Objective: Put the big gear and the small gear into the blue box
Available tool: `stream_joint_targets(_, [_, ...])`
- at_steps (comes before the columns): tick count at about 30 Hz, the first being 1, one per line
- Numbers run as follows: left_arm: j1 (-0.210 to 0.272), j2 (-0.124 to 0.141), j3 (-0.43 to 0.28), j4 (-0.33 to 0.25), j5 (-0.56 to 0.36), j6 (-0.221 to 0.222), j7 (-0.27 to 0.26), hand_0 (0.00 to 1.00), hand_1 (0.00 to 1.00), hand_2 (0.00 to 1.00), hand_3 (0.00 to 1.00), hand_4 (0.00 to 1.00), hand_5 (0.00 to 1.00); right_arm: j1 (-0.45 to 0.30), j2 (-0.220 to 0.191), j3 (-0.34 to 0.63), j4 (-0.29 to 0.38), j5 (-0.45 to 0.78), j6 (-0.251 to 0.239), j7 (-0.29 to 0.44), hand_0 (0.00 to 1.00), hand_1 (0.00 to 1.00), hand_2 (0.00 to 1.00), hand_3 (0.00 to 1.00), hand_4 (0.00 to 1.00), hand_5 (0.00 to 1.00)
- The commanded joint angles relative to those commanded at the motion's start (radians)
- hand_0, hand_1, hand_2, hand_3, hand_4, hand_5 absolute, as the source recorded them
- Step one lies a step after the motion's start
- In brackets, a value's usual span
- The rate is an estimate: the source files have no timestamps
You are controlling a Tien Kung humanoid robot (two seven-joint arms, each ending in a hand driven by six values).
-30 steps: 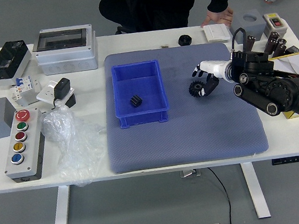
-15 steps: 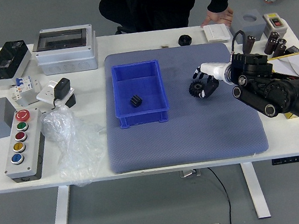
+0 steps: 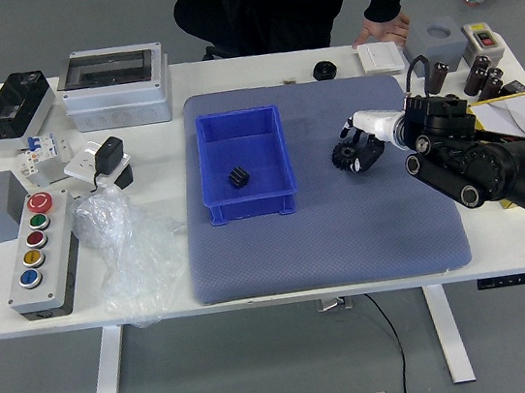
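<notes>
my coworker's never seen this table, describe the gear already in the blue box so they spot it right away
On the white table, find the grey-blue mat. Near its upper left stands the open blue box. The small gear is the dark toothed piece inside; the larger dark gear lies on the mat, by the robot's right hand.

Change across the three head views: my right hand lies slightly farther to my left than in the first view, its wrist end drawn in closer to the large black gear. My right forearm follows in small steps, its jointed front part likewise displaced leftward over the mat.
</notes>
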Motion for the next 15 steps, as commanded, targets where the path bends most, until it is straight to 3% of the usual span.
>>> stream_joint_targets(1, [0.0,0.0,0.0,0.0,0.0,0.0,0.0,0.862,0.83,0.828,0.783,0.601,0.374,0.0,0.001,-0.001,-0.001,0.0,-0.001,-0.001,0.466,0.511,0.65,0.731,0.766,0.197])
stream_joint_targets(6, [0.001,0.0,0.001,0.0,-0.001,0.0,0.0,0.862,0.83,0.828,0.783,0.601,0.374,-0.002,0.005,-0.003,-0.003,-0.001,-0.006,-0.004,0.466,0.511,0.65,0.731,0.766,0.197])
stream_joint_targets(7, [0.001,0.0,0.0,0.0,-0.001,0.0,0.0,0.862,0.831,0.828,0.783,0.6,0.374,-0.002,0.006,-0.004,-0.003,-0.001,-0.007,-0.004,0.403,0.472,0.608,0.71,0.762,0.199])
stream_joint_targets(12, [-0.001,-0.002,0.0,0.0,-0.001,-0.001,0.0,0.862,0.831,0.828,0.783,0.6,0.374,-0.002,0.01,-0.009,-0.006,0.001,-0.016,-0.008,0.403,0.472,0.608,0.71,0.762,0.199])
stream_joint_targets(13, [-0.001,-0.002,0.0,0.0,-0.001,-0.001,0.0,0.862,0.83,0.828,0.783,0.6,0.374,-0.002,0.011,-0.01,-0.007,0.001,-0.018,-0.009,0.351,0.435,0.554,0.678,0.755,0.2])
stream_joint_targets(15, [-0.001,-0.002,0.001,0.0,-0.001,-0.001,0.0,0.862,0.83,0.828,0.783,0.6,0.374,-0.002,0.011,-0.011,-0.008,0.002,-0.023,-0.01,0.351,0.435,0.554,0.678,0.755,0.2])
